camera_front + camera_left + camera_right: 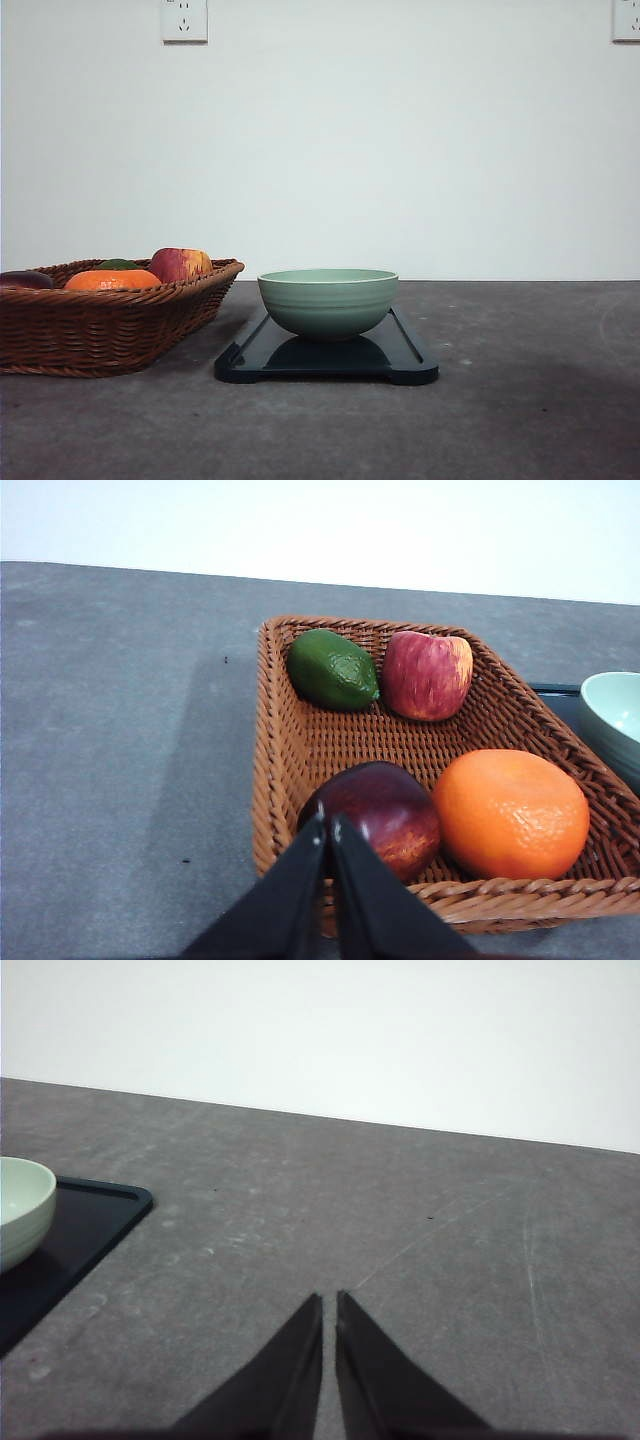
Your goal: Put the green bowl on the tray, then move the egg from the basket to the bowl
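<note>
Basket [105, 325]: you find it at the frame's left edge in the front view, fruit inside. Tray [405, 352]: centre, just right of the basket. Green bowl [328, 301]: standing on the tray. Left gripper [328, 825]: closed, empty, over the basket's near rim. Right gripper [329, 1302]: closed, empty, above bare table right of the tray.

Soft even light, sharp focus

Grey table [520, 400]; basket [100, 325] left; tray [400, 355] beside it
</note>
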Available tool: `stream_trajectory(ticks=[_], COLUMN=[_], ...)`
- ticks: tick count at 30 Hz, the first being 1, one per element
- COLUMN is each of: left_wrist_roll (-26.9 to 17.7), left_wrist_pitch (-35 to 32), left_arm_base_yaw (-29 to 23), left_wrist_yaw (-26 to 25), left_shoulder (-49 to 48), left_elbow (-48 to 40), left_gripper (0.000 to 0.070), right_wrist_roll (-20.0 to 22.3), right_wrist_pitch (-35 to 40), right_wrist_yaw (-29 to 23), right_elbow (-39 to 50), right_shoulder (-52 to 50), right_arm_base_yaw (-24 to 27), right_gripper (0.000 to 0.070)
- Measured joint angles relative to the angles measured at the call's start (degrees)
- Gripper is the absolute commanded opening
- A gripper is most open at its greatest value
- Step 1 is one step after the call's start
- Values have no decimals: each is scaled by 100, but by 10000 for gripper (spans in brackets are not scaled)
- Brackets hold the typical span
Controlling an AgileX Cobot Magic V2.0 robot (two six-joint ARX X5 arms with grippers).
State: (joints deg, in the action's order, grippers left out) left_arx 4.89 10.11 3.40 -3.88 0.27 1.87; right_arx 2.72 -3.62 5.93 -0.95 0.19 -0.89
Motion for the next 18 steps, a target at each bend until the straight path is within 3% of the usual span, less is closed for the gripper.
stream_trajectory(ticks=[18], left_wrist_roll=[0], left_wrist_pitch=[1], left_arm_base_yaw=[0], left_wrist_yaw=[0], left_shoulder=[0], left_elbow=[0], left_gripper=[0], right_wrist_roll=[0], right_wrist_pitch=[0], right_wrist_yaw=[0], right_elbow=[0], right_shoulder=[0], right_arm_base_yaw=[0], right_gripper=[17])
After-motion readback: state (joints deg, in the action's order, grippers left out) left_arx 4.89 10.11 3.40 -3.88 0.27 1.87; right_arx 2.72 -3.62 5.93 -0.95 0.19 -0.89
